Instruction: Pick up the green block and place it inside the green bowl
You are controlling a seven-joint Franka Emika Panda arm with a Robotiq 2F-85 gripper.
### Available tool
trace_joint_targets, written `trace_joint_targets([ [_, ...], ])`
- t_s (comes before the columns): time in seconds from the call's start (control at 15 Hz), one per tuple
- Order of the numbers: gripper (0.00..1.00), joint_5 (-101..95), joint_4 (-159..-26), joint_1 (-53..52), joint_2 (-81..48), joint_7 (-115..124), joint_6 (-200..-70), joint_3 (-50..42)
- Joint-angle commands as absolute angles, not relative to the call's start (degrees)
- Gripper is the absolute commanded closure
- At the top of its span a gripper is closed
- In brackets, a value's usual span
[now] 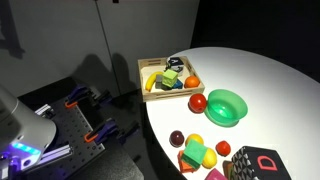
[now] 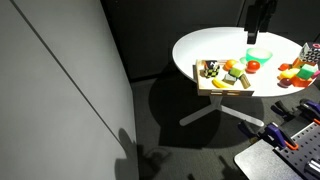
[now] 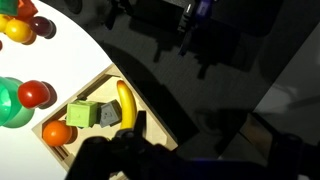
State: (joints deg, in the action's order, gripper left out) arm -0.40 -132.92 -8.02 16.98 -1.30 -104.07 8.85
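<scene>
The green block (image 3: 82, 115) lies in the wooden tray (image 1: 165, 95), between a banana (image 3: 126, 103) and an orange (image 3: 57, 133). The tray sits at the edge of the round white desk (image 1: 260, 75). The green bowl (image 1: 226, 106) stands on the desk just beside the tray, apart from the block, with a red fruit (image 1: 198, 101) close against its rim. Farther along the desk is a cluster of toy fruits, among them a yellow lemon (image 1: 195, 143), near a black box (image 1: 255, 165) with a red letter. My jaws hang above the tray, only a dark blur at the bottom of the wrist view. They are spread wide open.
</scene>
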Motion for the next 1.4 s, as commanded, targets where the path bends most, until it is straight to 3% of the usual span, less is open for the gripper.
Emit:
trace_joint_targets([
  [0.0,0.0,-2.3,-132.4,-6.9,15.9,0.6,-105.2,8.1],
  [1.33,0.0,-7.8,-137.2,5.0,9.7,8.2,-124.3,-1.7],
])
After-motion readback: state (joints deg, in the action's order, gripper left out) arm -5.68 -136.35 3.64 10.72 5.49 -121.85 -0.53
